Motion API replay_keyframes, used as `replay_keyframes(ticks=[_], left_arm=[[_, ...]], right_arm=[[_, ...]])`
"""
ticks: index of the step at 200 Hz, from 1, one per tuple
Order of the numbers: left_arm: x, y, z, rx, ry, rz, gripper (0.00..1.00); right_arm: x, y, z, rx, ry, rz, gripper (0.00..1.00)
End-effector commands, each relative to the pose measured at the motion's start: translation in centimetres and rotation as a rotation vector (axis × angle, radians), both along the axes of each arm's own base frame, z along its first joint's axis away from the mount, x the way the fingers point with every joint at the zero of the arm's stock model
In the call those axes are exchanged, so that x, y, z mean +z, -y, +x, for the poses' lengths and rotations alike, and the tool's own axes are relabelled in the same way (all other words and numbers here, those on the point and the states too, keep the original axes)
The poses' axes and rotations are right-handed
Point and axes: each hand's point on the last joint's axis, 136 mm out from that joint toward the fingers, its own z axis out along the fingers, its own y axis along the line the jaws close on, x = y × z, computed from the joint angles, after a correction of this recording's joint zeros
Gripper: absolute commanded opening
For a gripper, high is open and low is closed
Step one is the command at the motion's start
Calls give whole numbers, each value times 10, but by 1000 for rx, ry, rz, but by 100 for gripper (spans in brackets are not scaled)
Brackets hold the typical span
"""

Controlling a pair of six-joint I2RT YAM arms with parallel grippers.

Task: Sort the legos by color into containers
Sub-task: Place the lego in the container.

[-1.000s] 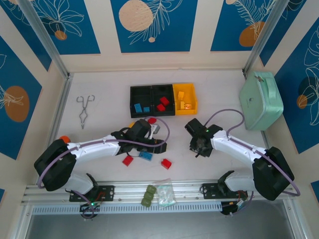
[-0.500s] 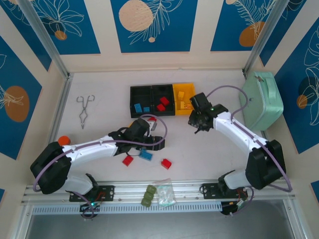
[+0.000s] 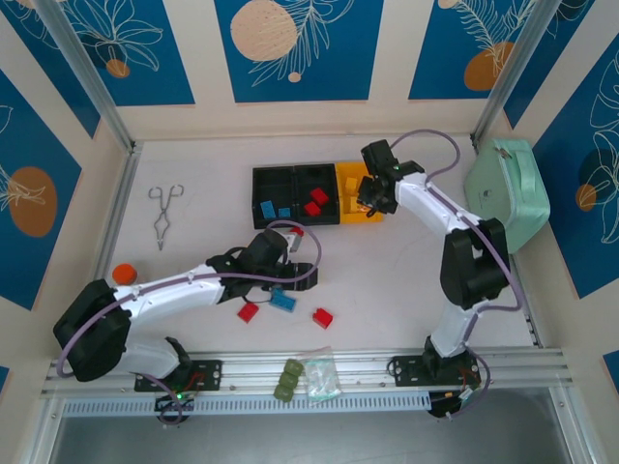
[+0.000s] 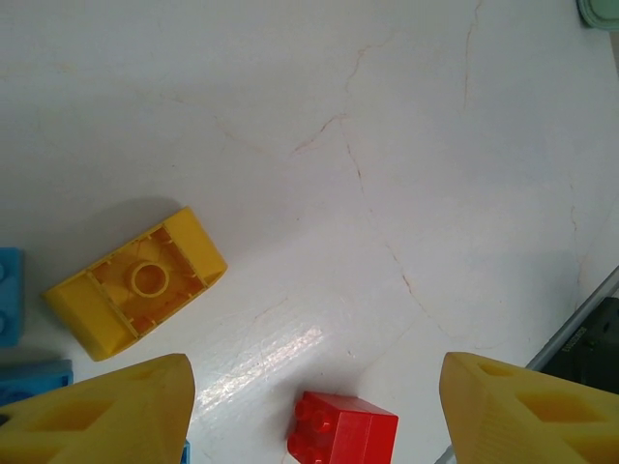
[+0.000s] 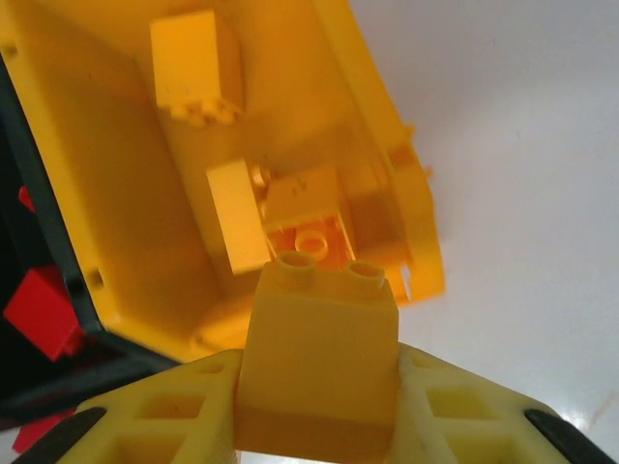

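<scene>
Three joined containers stand at the back: two black bins [image 3: 290, 175] and a yellow bin [image 3: 344, 172]. My right gripper [image 3: 368, 200] hangs over the yellow bin's near end, shut on a yellow lego [image 5: 321, 358], studs pointing away. Below it the yellow bin [image 5: 106, 164] holds three yellow legos [image 5: 193, 63]. My left gripper [image 3: 295, 280] is open low over the table. Between its fingers [image 4: 106, 411] lies a red lego [image 4: 341, 430], untouched. An upturned yellow lego [image 4: 135, 295] and blue ones [image 4: 10, 295] lie to its left.
Loose red legos [image 3: 249, 311] [image 3: 322, 317] and a blue lego [image 3: 282, 301] lie near the left gripper. Metal tongs [image 3: 165, 215] and an orange disc [image 3: 125, 274] are at the left. A mint-green case [image 3: 507, 193] stands at the right. An olive lumpy item [image 3: 287, 379] lies on the front rail.
My right arm has swung from mid-table up and back to the yellow bin with the yellow lego in its grip. The left gripper has shifted only slightly.
</scene>
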Motion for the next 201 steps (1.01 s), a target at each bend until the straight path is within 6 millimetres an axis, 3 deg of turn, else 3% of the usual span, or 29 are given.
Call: replay_keyframes(ticks=[1,76,133,165,201], left_arm=[[4,-5,-3,12,7,12,68],[5,-10,-5,21,11,17,68],[4,-11,-5,24,12,20,68],[5,-13,-5,30,15,27,68],[6,-21,-2,60,23,51,68]], right_arm=[[-1,2,14,22,-25,-22,34],[-22,4,54,15,-73,-67,36],[-32,-1,67,12,-100,-80,40],[-28,-4,68,19,-91,-92,51],[-9,-9,63,40,-60,-81,55]])
